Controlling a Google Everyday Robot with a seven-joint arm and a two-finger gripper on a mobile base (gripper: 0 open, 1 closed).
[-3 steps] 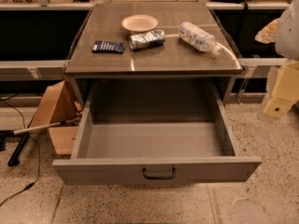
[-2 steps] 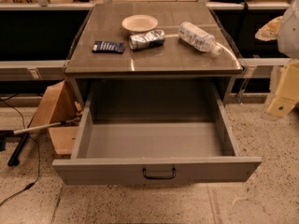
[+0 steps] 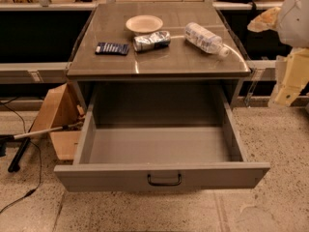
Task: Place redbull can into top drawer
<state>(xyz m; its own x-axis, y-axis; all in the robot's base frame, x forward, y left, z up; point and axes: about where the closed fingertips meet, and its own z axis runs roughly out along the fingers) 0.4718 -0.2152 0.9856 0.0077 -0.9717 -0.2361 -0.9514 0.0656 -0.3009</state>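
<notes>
Camera view is showing the redbull can (image 3: 151, 40) lying sideways on the cabinet top (image 3: 193, 62), beside the plate (image 3: 144, 23) — not yet grasped. The top drawer (image 3: 106, 178) is standing open to receive it. The gripper (image 3: 289, 79) is hanging far right — open and empty.

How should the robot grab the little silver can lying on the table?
Grab the redbull can around its middle, coming down from above. It lies on its side on the table, so its slim round body is the narrow part. The gripper hangs off at the right, beside the table.
</notes>
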